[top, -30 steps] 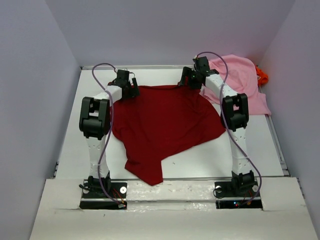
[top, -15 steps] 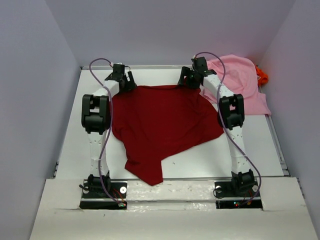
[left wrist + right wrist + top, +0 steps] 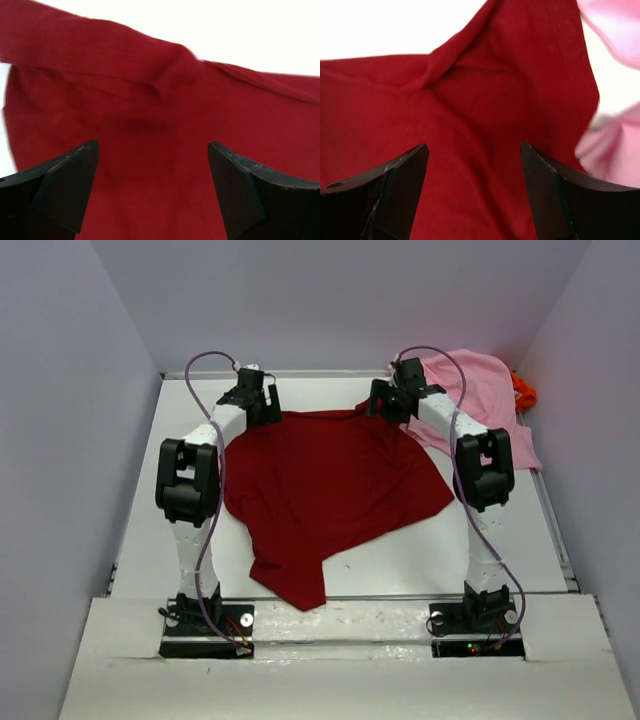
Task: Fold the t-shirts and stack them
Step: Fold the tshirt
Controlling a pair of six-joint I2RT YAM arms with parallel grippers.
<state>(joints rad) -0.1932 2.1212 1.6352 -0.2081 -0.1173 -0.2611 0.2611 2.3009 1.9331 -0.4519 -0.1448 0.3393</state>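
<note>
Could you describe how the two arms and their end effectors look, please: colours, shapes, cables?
The left arm and right arm have white links with bulky black joint housings. A thin purple cable loops along each. The left end effector and right end effector are black, each with two blunt, wedge-shaped fingers. No markings are readable.

Left claw [image 3: 152, 147] and right claw [image 3: 473, 147] gape wide (2 jaws each), stretched forward.
</note>
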